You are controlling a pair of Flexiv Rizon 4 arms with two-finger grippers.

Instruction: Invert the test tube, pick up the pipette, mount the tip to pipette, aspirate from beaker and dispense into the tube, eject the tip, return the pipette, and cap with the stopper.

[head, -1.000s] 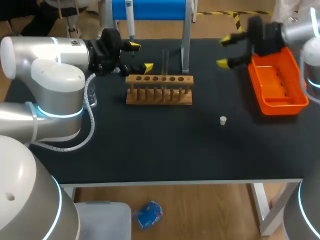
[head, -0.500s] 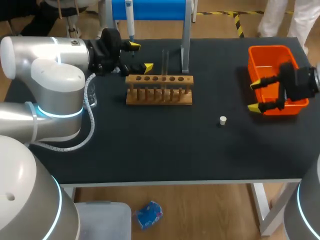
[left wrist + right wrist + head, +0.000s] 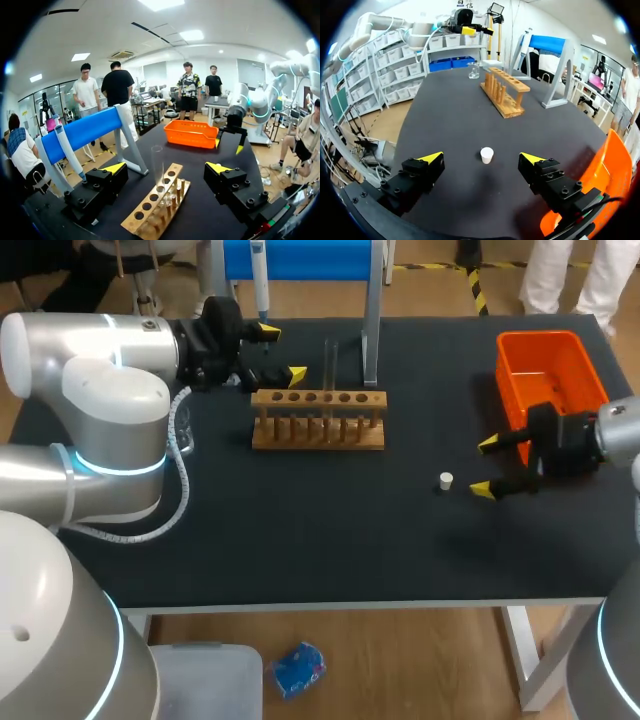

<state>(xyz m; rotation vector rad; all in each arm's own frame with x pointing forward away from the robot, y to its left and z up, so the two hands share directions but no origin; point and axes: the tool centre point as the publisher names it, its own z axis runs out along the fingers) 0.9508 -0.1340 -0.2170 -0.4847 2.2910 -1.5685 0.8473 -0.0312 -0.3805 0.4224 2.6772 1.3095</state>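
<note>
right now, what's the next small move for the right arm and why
Probably ease the right gripper forward and down until its open jaws straddle the stopper. The stopper sits just ahead of them, lined up with the gap, and nothing touches it yet.

Beaker (image 3: 184, 436) partly behind left arm (image 3: 110, 390); pipette (image 3: 259, 280) top cropped.
</note>
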